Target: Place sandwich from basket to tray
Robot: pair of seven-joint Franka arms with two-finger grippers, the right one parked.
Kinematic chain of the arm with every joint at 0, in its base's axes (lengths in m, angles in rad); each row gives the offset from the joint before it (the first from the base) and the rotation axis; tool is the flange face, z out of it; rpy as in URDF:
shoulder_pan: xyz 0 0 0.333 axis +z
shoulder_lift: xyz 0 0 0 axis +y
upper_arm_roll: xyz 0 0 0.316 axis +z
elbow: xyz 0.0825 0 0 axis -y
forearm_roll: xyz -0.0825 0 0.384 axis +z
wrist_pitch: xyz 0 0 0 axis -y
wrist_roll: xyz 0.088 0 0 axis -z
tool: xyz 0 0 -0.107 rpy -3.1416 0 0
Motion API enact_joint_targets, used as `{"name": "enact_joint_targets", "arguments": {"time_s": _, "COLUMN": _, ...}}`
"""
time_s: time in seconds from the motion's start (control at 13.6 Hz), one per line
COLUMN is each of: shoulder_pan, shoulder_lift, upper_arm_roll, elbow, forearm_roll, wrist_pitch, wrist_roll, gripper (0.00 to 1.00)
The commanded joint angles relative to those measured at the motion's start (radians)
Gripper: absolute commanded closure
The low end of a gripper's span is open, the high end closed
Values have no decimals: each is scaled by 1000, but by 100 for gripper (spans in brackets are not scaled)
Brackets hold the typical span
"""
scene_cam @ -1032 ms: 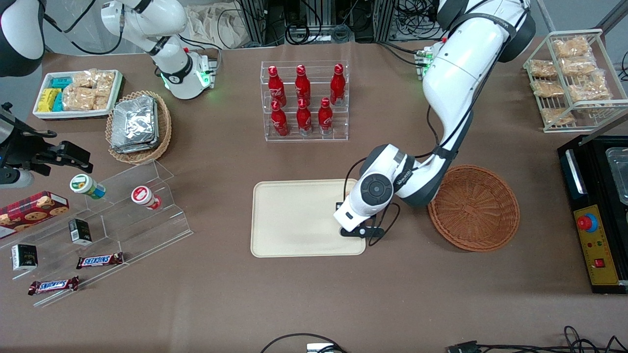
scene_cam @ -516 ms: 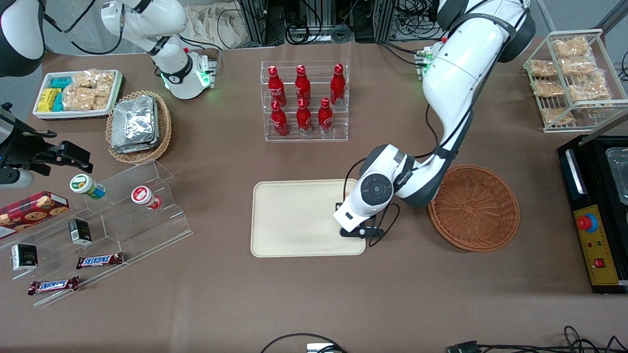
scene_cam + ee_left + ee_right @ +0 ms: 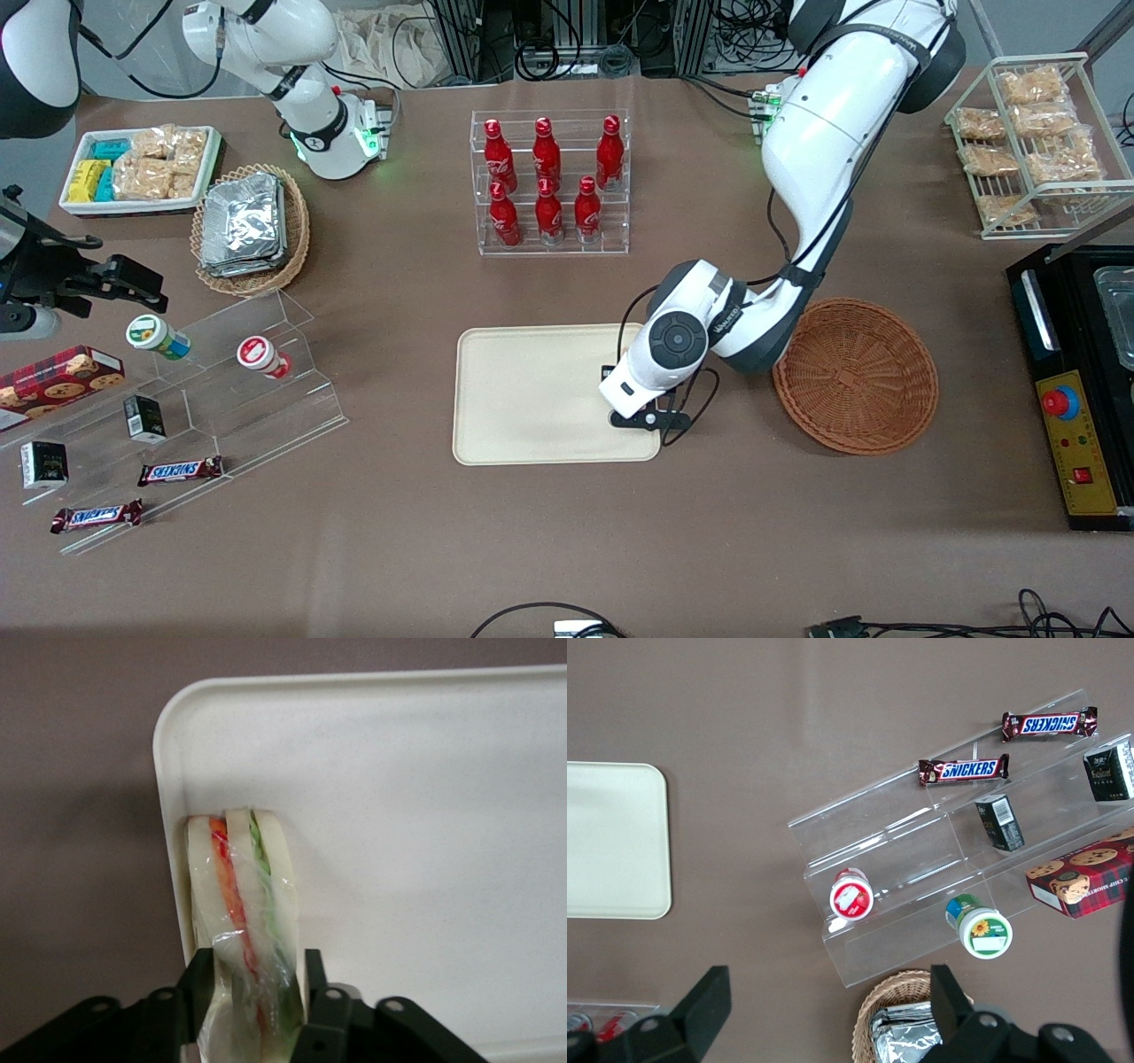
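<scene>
From the front, the gripper (image 3: 640, 415) hangs low over the edge of the tray (image 3: 532, 394) that lies toward the basket (image 3: 856, 374), which sits bare just beside the arm, and the wrist hides the sandwich there. In the left wrist view the sandwich (image 3: 241, 904) lies inside the tray (image 3: 416, 815) against its rim near a rounded corner, long axis running straight out from the jaws, which are opening around its near end with one finger (image 3: 197, 983) on each bread face; it seems to rest on the tray, so release looks under way
</scene>
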Motion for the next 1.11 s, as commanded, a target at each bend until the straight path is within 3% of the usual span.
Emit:
{"name": "enact_joint_targets", "arguments": {"time_s": 0.0, "shoulder_pan": 0, "shoulder_lift": -58, "upper_arm_roll": 0, "elbow": 7, "forearm_roll": 8, "wrist_pitch": -28, "wrist_roll": -8, "gripper": 0}}
{"name": "enact_joint_targets", "arguments": {"time_s": 0.22, "shoulder_pan": 14, "shoulder_lift": -213, "upper_arm_roll": 1, "elbow": -82, "forearm_roll": 0, "wrist_pitch": -142, "wrist_roll": -9, "gripper": 0}}
{"name": "enact_joint_targets", "arguments": {"time_s": 0.66, "shoulder_pan": 90, "shoulder_lift": -672, "upper_arm_roll": 3, "elbow": -540, "forearm_roll": -3, "wrist_pitch": -150, "wrist_roll": 29, "gripper": 0}}
{"name": "enact_joint_targets", "arguments": {"time_s": 0.81, "shoulder_pan": 150, "shoulder_lift": -749, "upper_arm_roll": 6, "elbow": -544, "forearm_roll": -10, "wrist_pitch": -259, "wrist_roll": 138, "gripper": 0}}
{"name": "enact_joint_targets", "arguments": {"time_s": 1.03, "shoulder_pan": 266, "shoulder_lift": -760, "upper_arm_roll": 14, "elbow": -376, "forearm_roll": -32, "wrist_pitch": -470, "wrist_roll": 312, "gripper": 0}}
